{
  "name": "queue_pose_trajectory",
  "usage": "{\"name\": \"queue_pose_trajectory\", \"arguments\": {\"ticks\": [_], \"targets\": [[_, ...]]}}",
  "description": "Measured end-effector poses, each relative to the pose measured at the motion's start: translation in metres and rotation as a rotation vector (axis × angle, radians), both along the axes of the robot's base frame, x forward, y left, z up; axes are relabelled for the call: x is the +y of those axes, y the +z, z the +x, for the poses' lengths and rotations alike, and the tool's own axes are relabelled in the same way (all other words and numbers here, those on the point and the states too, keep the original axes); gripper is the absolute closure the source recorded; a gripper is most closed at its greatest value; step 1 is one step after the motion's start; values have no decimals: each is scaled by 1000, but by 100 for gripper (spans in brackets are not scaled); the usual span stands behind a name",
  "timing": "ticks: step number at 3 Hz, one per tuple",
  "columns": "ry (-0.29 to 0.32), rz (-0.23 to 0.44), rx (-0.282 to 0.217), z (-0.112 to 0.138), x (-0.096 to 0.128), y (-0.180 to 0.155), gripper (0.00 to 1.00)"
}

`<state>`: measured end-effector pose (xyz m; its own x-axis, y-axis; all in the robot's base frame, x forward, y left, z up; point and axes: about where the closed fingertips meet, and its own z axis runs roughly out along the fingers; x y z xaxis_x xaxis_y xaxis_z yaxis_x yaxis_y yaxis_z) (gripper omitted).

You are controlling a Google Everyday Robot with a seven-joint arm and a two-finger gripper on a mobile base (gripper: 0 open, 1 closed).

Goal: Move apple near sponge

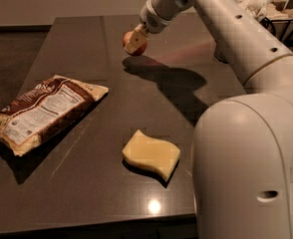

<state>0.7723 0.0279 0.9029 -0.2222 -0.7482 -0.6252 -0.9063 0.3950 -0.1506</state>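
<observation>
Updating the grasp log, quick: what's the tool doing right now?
The tool is closed on the apple, at the far end of the table.

The gripper (135, 43) is at the far end of the table (86, 49), right in front of the apple (126, 39), so only slivers of red peek out around it. The print on the snack bag (42, 111) is too small to read. The big white arm (246, 148) runs off the bottom and right edges and blocks the table's right side. Top right, a dark container (286, 19) of crumpled white stuff gets clipped by the edge. No idea what it is.
</observation>
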Motion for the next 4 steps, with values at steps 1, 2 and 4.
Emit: {"name": "queue_pose_trajectory", "arguments": {"ticks": [1, 2, 4], "targets": [[70, -22, -26, -42, -14, 13, 100], [181, -36, -51, -99, -28, 10, 100], [356, 18, -90, -170, -39, -4, 100]]}}
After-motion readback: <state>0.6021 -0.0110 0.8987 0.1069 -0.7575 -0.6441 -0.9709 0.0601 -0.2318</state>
